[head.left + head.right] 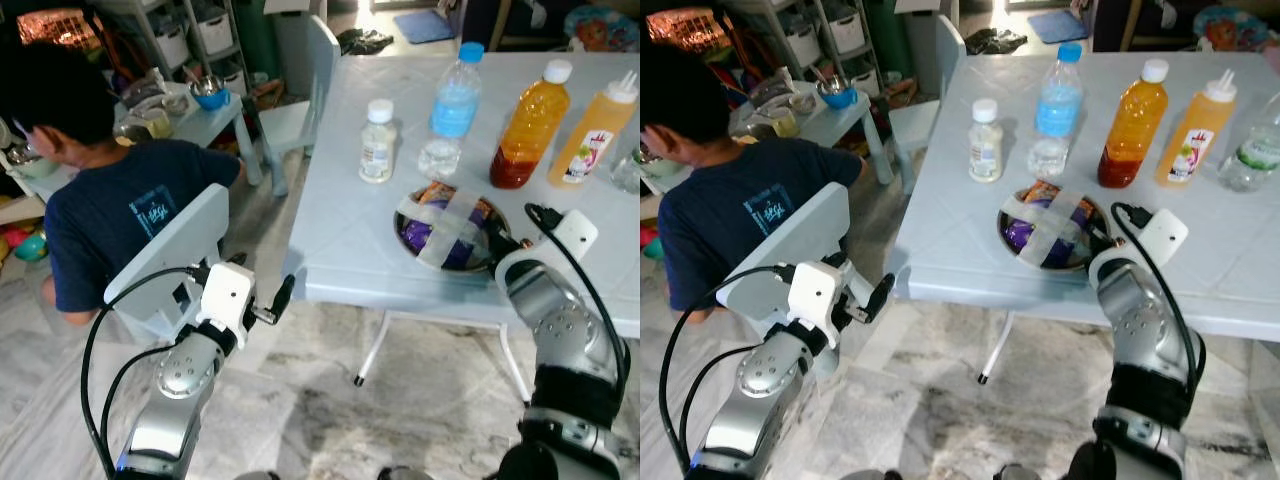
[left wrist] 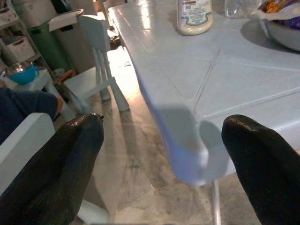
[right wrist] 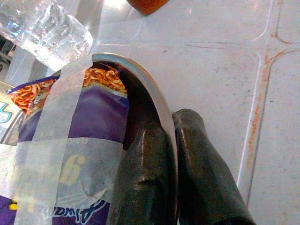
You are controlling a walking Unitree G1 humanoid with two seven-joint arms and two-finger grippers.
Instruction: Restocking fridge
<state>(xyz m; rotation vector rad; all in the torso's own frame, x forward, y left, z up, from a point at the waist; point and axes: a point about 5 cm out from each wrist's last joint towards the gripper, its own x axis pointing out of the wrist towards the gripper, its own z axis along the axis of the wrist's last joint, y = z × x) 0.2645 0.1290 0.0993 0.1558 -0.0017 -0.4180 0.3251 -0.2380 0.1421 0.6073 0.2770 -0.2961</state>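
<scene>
Marbled floor tile surrounds a pale blue table (image 1: 350,235). Near its front edge sits a metal bowl (image 3: 140,77), holding a purple snack packet (image 3: 89,126) strapped down with tape; the packet's lower part is cut off in the right wrist view. Right gripper (image 3: 174,140): fingers closed on the bowl rim, one inside, one outside. Left gripper (image 2: 161,161): fingers apart, off the table corner, in open space. A seated person (image 1: 110,200) occupies the chair (image 1: 170,250) just beside the left arm.
</scene>
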